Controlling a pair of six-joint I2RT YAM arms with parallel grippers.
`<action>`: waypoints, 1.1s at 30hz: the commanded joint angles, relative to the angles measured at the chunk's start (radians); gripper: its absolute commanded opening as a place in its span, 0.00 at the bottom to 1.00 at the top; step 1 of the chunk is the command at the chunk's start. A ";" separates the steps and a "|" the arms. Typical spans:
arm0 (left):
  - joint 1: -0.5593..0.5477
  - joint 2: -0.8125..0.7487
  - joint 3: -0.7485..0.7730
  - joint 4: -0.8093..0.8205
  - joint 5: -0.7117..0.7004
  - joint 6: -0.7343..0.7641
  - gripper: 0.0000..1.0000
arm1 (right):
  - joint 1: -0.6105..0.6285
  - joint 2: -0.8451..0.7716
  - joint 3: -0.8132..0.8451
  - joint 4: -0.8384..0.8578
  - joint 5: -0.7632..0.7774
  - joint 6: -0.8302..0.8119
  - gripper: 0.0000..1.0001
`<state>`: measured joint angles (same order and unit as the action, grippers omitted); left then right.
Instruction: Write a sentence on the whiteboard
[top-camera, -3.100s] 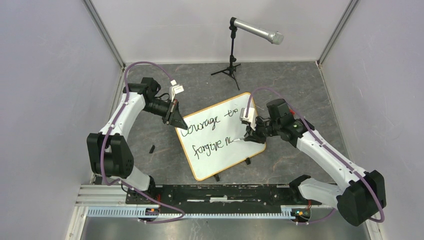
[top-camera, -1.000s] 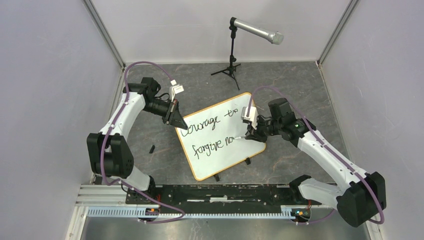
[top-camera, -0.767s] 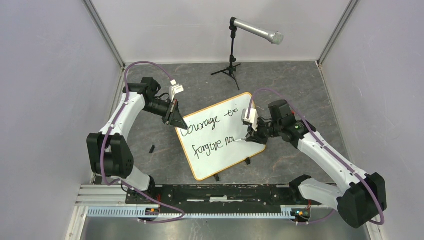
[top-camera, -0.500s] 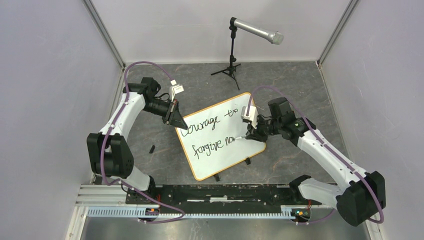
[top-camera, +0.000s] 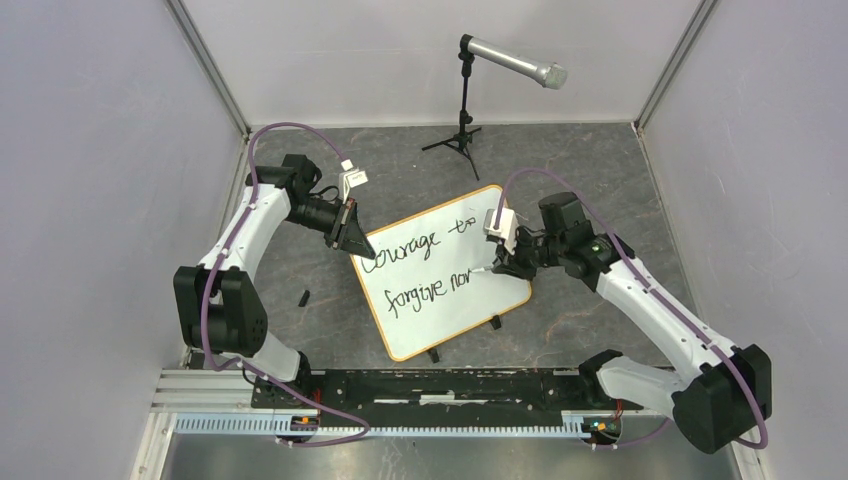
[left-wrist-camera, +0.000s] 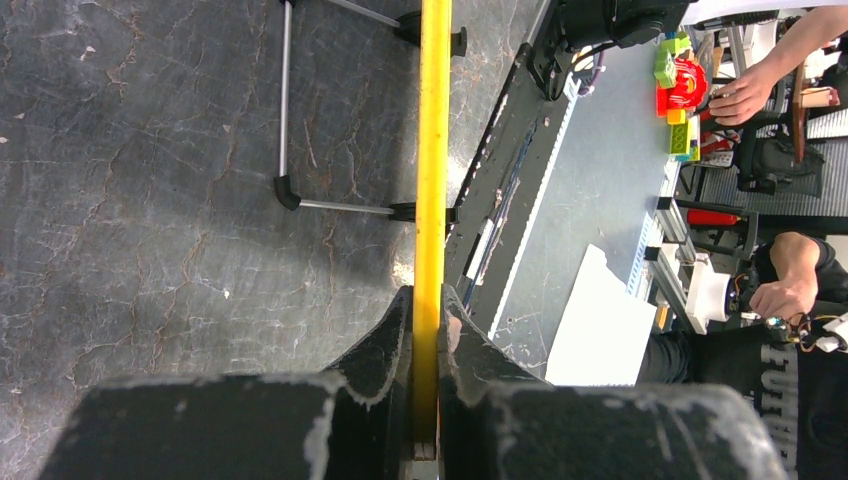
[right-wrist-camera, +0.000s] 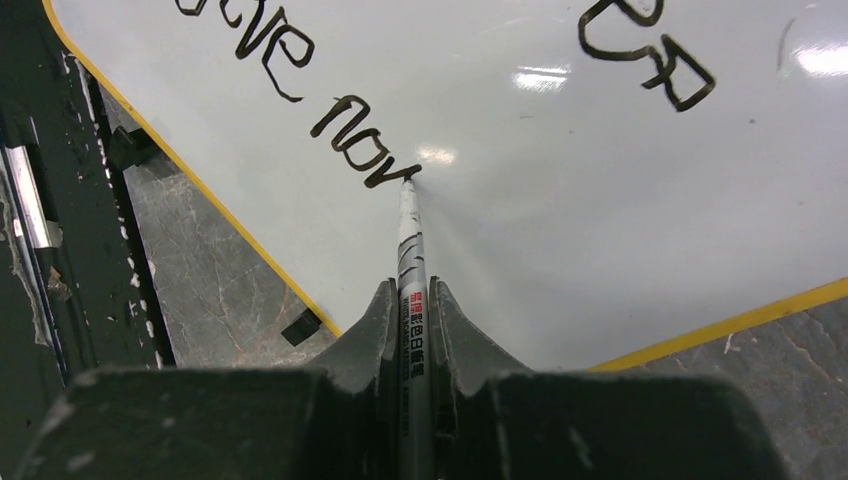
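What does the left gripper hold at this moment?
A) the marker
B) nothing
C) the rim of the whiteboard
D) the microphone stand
C: in the left wrist view the left gripper is shut on the rim of the whiteboard, while the marker sits in the right gripper.

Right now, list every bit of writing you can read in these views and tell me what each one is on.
"Courage to": top line of the sentence, handwritten in black on the whiteboard.
"forgive nor": second line; the last letter is uncertain, and the marker has its tip on it.
Print on the marker barrel: too small to read.
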<state>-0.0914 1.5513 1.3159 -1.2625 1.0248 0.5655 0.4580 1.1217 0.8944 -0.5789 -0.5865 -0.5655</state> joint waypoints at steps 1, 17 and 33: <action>0.007 -0.007 0.039 0.011 -0.078 0.002 0.02 | -0.005 -0.024 -0.064 0.019 0.033 -0.024 0.00; 0.007 0.002 0.039 0.010 -0.078 0.006 0.02 | -0.027 0.019 0.052 0.010 0.065 -0.044 0.00; 0.006 -0.001 0.042 0.010 -0.083 0.004 0.02 | -0.028 -0.043 0.080 -0.109 0.027 -0.077 0.00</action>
<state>-0.0914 1.5513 1.3174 -1.2629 1.0237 0.5655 0.4355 1.1301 0.9302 -0.6445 -0.5808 -0.6048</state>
